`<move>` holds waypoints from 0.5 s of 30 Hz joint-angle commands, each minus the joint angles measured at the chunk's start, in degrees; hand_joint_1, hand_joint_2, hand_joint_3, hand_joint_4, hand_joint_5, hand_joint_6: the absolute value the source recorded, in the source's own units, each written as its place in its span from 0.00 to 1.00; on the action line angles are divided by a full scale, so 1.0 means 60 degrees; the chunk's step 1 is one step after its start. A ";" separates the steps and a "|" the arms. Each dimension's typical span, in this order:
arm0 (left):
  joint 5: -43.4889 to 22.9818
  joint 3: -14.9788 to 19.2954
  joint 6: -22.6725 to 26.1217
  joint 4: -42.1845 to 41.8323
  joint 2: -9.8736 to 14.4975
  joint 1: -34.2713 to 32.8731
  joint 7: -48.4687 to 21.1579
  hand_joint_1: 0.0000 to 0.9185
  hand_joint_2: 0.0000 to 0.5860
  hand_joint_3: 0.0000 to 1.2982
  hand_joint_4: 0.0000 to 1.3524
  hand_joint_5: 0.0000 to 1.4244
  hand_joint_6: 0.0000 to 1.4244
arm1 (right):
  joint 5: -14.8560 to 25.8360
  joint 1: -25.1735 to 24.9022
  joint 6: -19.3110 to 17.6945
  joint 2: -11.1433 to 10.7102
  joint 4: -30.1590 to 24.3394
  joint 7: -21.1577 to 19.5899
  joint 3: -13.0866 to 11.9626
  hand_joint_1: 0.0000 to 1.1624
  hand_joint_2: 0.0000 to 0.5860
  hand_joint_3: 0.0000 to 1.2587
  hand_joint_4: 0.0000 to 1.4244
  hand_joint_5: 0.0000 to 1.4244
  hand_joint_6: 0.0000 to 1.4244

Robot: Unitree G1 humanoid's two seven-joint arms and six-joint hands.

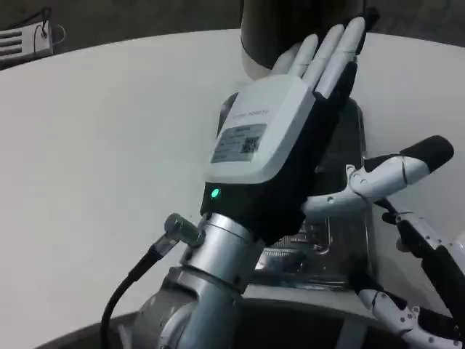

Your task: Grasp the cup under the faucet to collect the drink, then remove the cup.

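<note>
While the left hand [280, 120] reaches forward, fingers straight and holding nothing, the cup cannot be made out.
Beyond its fingertips stands a dark dispenser [290, 33]; right hand [407, 218], beside it to the right of the metal drip tray [341, 247], fingers spread, grips nothing on the white tabletop [109, 145].

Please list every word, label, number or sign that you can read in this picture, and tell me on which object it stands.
Nothing can be read with certainty.
Left hand, white back: a grey line of print, too blurred to read.
Same hand, below it: a sticker with small text lines and a square code, too small to read.
Near the wrist: a green light, not a text.
</note>
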 commanded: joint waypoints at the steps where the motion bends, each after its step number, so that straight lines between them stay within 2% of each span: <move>1: 0.0154 -0.0190 0.0062 0.0063 0.0108 -0.0050 -0.0366 0.00 0.26 0.00 0.00 0.00 0.00 | 0.0075 -0.0078 0.0083 0.0017 0.0055 -0.0017 0.0040 0.28 0.64 0.04 0.06 0.11 0.23; 8: 0.0218 -0.0125 -0.0055 -0.0058 0.0081 -0.0078 -0.0122 0.00 0.26 0.00 0.00 0.00 0.00 | 0.0095 -0.0068 0.0064 0.0036 0.0080 -0.0034 0.0056 0.28 0.64 0.04 0.06 0.11 0.23; 12: 0.0157 0.0007 -0.0003 -0.0179 0.0212 -0.0015 -0.0267 0.00 0.26 0.00 0.00 0.00 0.00 | 0.0123 -0.0150 0.0066 0.0007 0.0144 0.0000 0.0076 0.28 0.64 0.04 0.06 0.11 0.23; 15: 0.0060 -0.0137 -0.0067 -0.0060 0.0288 -0.0041 -0.0401 0.00 0.26 0.00 0.00 0.00 0.00 | 0.0139 -0.0206 0.0071 -0.0005 0.0169 0.0015 0.0087 0.28 0.64 0.04 0.06 0.11 0.23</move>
